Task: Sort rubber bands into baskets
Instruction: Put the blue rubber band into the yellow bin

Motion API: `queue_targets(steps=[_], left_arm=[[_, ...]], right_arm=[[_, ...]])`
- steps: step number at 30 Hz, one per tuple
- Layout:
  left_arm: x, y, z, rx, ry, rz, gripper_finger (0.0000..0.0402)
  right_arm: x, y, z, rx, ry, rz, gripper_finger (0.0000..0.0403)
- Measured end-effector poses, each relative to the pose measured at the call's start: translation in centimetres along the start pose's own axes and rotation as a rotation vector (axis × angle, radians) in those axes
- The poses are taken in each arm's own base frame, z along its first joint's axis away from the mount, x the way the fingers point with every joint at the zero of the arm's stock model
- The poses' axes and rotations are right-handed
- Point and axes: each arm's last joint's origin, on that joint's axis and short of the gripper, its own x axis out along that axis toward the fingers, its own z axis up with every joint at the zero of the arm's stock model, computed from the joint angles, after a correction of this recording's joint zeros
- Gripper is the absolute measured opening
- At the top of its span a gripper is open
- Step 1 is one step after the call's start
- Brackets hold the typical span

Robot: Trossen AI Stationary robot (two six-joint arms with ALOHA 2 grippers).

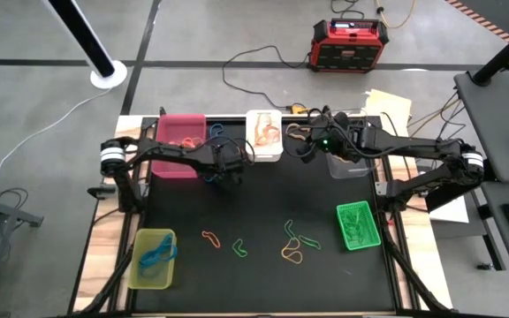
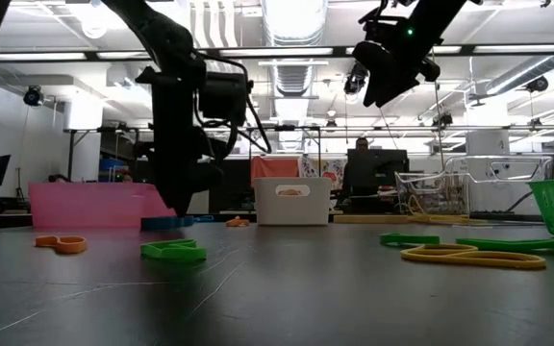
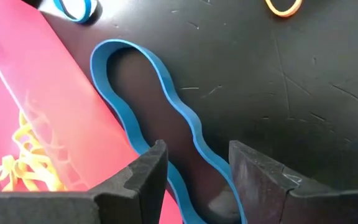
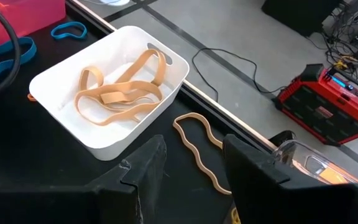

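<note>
Left gripper (image 3: 194, 171): open, astride a flat wavy blue rubber band (image 3: 160, 106)
Pink basket (image 3: 30, 106): glossy plastic wall
Right gripper (image 4: 191, 168): open

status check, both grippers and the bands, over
Left gripper open, low over blue rubber band beside pink basket. Right gripper open, raised near white basket, tan band below. Nothing blocking.

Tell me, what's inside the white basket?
Tan rubber bands lie tangled inside the white basket. They cover part of the bottom, so anything beneath them can't be seen.
</note>
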Motion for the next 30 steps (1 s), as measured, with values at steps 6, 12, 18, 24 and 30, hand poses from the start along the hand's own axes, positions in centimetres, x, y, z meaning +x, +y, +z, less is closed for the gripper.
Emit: queue_targets(steps=[6, 12, 18, 24, 30], left_arm=[[0.1, -0.1, -0.1, 0.001, 0.031, -0.047, 0.0156], [0.7, -0.4, -0.2, 0.011, 0.053, -0.044, 0.0156], [1.4, -0.9, -0.4, 0.039, 0.083, -0.054, 0.0156], [1.3, -1.0, -0.4, 0.05, 0.086, -0.064, 0.0125], [1.3, -1.1, -0.4, 0.065, 0.09, -0.087, 0.0039]], right_arm=[[0.0, 0.0, 0.0, 0.0, 0.001, 0.0, 0.0156], [0.0, 0.0, 0.0, -0.001, 0.003, 0.004, 0.0157], [0.0, 0.0, -0.1, -0.002, 0.004, 0.003, 0.0153], [0.0, 0.0, -0.1, -0.002, 0.004, 0.003, 0.0151], [0.0, 0.0, -0.1, -0.002, 0.004, 0.003, 0.0152]])
